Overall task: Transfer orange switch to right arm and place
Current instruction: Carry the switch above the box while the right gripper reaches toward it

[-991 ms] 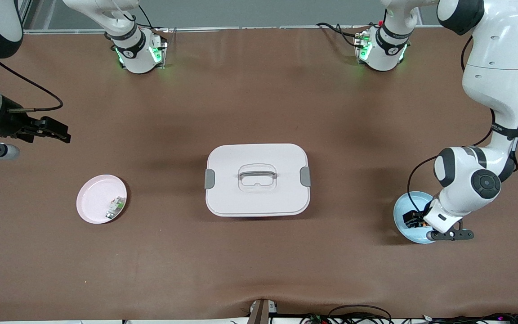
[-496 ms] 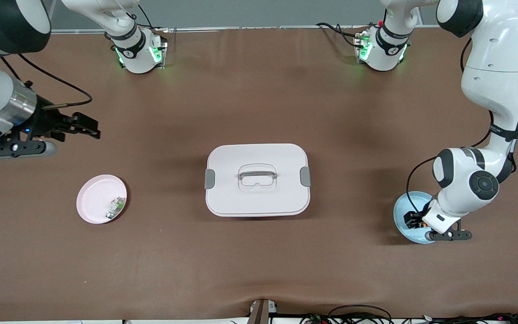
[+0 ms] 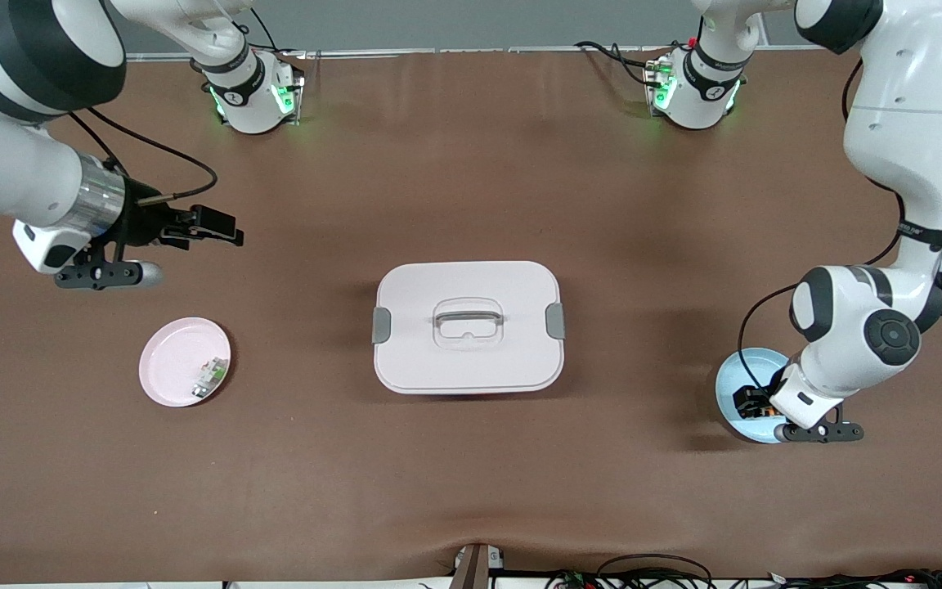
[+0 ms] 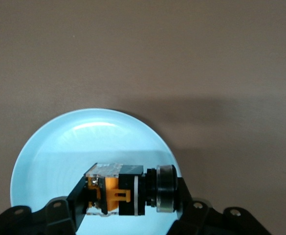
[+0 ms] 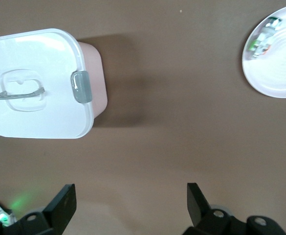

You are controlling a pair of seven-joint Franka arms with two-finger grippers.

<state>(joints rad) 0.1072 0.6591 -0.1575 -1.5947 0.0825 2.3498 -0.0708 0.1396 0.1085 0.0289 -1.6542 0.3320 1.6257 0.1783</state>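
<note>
Matte brown tabletop (image 3: 471, 474) | left gripper (image 3: 753, 402) pinches orange switch (image 4: 128, 190), stubby black cylinder, over glossy round blue plate (image 3: 733, 378) | rounded lidded box (image 3: 468, 327) mid-table | right gripper (image 3: 222, 229) spread, above table near pink plate (image 3: 168, 368)

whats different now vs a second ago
The right claw, open, has swept from the right arm's end of the table toward the lidded box. The left claw has just closed on the orange switch over the blue plate. The pink plate and box are unmoved.
</note>
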